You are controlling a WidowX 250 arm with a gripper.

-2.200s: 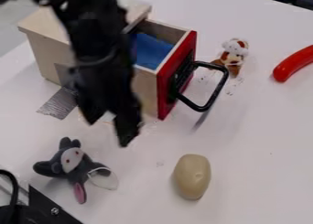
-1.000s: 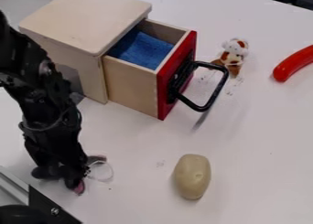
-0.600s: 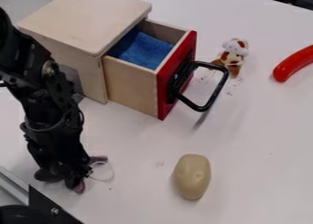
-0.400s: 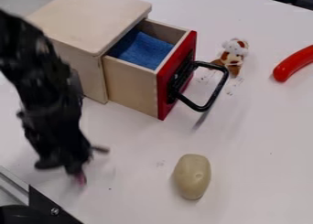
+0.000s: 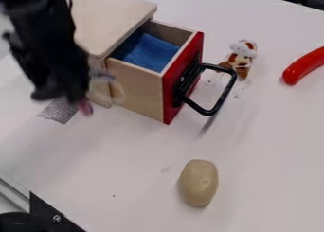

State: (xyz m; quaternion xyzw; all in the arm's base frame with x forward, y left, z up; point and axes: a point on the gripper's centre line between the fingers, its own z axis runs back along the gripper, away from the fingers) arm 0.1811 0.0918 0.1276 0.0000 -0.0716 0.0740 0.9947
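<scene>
camera view, upper left: where does your gripper point(image 5: 62, 91) hang, and how are your fingers?

clenched, both of them, round a grey plush toy point(image 5: 85, 107). i'm over the table point(image 5: 145, 179), and from here the toy shows in front of a wooden cabinet point(image 5: 117, 15), its pink tip poking out below my grip. i'm blurred, so i can't tell exactly how it sits in my grasp.

and the cabinet's drawer point(image 5: 136, 89)?

it stands open, with a blue cloth point(image 5: 148, 51) lying inside. its red front point(image 5: 169, 96) carries a black handle point(image 5: 220, 103).

what else lies about you?

a grey mesh patch point(image 5: 58, 111) is on the table near me. beyond the handle sits a small brown-and-white plush animal point(image 5: 240, 58), and a red curved object point(image 5: 303, 65) lies at the right edge. well apart from me, nearer the camera, rests a smooth beige potato-like object point(image 5: 198, 183).
</scene>
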